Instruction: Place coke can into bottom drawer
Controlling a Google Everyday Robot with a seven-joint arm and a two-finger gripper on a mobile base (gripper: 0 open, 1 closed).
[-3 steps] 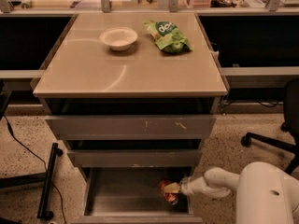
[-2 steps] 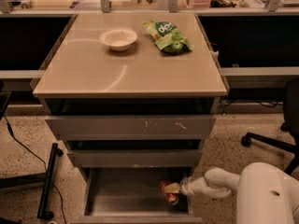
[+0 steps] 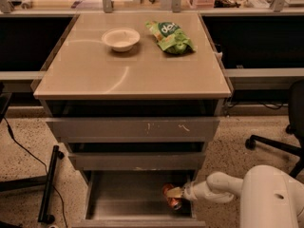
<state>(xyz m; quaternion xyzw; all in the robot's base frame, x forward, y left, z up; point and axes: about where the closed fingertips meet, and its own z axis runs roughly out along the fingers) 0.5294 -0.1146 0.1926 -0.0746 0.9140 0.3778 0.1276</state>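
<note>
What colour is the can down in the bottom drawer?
Red-orange, in the camera view; the coke can is at the gripper, inside the bottom drawer.

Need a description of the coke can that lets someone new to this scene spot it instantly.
Find the grey cabinet, then its bottom drawer, pulled open near the floor. The coke can is at that drawer's right side, with the gripper at it. It is the only red-orange thing; the bowl and green snack bag lie up on top.
</note>
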